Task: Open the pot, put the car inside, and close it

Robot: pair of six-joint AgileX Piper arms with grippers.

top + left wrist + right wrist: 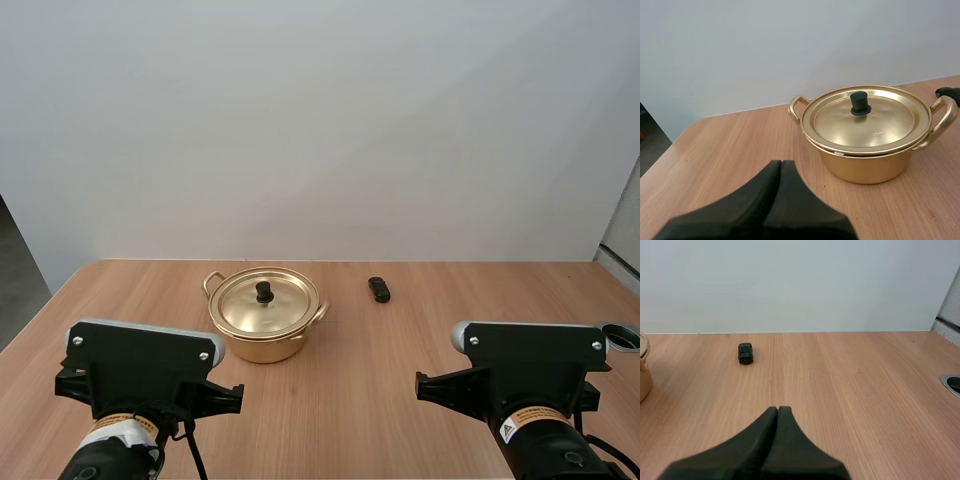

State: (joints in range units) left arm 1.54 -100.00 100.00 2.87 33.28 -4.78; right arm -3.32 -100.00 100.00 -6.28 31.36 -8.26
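Pot [263,318], brass-coloured and with a loop handle [798,107] on each side, sat on the table [400,350] a little left of centre and toward the far half. Its lid [280,306] lay flat on the rim, with the black knob [264,291] upright in the middle. You would have found the car [379,289], small and dark, lying to the pot's right, near it but not touching, with a strip of bare wood between the car and the nearer handle. It lay lengthwise along the table's depth.

Your left gripper [781,162] hung low over the wood on the near side of the pot, apart from it, its fingers pressed together into one dark wedge with nothing between them. Your right gripper [777,408] had its fingers pressed together the same way, and it gripped nothing. The car lay ahead of it and off toward the pot, well apart, with bare boards all the way between.

Bare wood also ran from the left gripper up to the pot's wall. The table's far edge met a plain pale wall [320,120] just behind the pot and the car. The left edge lay well clear of the pot's left handle. To the right of the car the wood stretched wide and open as far as a round metal-rimmed hole [622,337] at the right edge, beside your right arm [525,365]
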